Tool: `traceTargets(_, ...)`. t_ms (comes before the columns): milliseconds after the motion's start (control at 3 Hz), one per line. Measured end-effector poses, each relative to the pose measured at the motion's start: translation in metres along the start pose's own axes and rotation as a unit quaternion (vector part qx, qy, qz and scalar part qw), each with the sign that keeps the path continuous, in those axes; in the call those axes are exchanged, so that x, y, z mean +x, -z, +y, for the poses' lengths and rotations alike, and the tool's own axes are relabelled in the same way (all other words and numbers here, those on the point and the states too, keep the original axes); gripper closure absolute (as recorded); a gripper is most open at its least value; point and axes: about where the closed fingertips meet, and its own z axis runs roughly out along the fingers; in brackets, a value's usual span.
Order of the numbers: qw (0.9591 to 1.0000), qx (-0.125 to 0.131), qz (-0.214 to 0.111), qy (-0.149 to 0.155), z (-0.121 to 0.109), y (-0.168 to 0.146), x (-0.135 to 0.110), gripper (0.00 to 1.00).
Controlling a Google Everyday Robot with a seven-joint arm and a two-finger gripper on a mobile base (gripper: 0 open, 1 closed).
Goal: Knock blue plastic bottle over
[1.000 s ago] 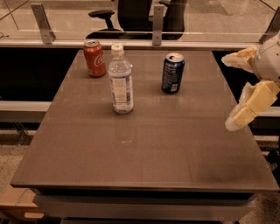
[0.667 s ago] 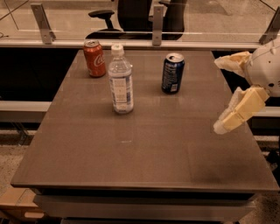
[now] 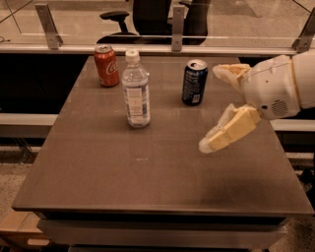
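Where the right edge of the view cuts it off, the arm's white wrist housing (image 3: pixel 278 86) is seen over the right side of the table (image 3: pixel 147 187). The gripper (image 3: pixel 210 107) is pointed leftward from it, above the tabletop. Its two tan fingers are spread wide apart, and nothing is held between them. The far finger (image 3: pixel 231 73) is held roughly level. The near finger (image 3: pixel 227 130) is angled down and to the left, with its tip low over the surface.

One blue plastic bottle (image 3: pixel 136 93) is noted: clear, ribbed, white-capped, with a white-and-blue label. It is standing upright left of the table's centre, well apart from the gripper and untouched.

Two cans are counted, both upright. A red Coca-Cola can (image 3: pixel 107 65) is placed near the far left corner, just beyond and left of the bottle. A dark blue soda can (image 3: pixel 195 82) is placed right of the bottle, toward the far edge, near the far finger but apart from it.

One black office chair (image 3: pixel 147 15) is partly seen beyond the table, behind a glass partition (image 3: pixel 88 24).
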Motion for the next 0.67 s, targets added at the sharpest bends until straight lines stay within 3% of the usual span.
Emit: traceTargets(667,0.997,0.027,-0.061,-0.039,-0.012,-0.05,-0.008,0.0)
